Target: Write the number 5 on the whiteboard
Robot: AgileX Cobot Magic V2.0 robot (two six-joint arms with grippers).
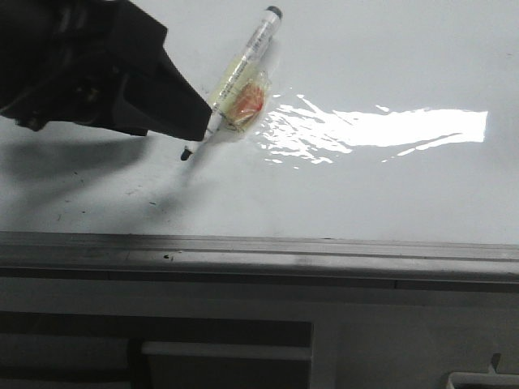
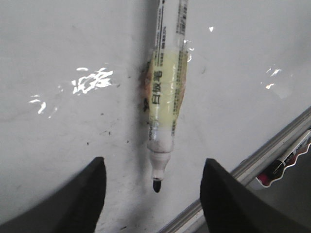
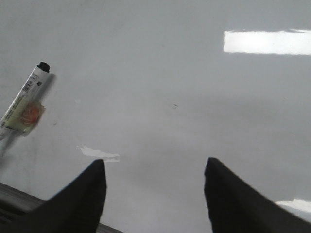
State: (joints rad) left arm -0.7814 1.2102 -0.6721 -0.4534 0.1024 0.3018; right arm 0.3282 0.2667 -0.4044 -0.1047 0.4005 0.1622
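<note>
whiteboard (image 1: 389, 194) lying flat, no number drawn on it | marker (image 1: 243, 69) lying uncapped, tip toward the frame strip (image 1: 324, 247) | left gripper (image 2: 153, 194) hovering over marker tip — fingers spread apart, holding nothing | right gripper (image 3: 155, 194) over bare board — fingers open too

Robot lab bench, whiteboard (image 1: 340, 194), grey cabinet (image 1: 243, 340)

The whiteboard (image 1: 365, 73) lies flat, glossy; a marker (image 1: 239, 77) rests on it, cap end toward one o'clock.
</note>
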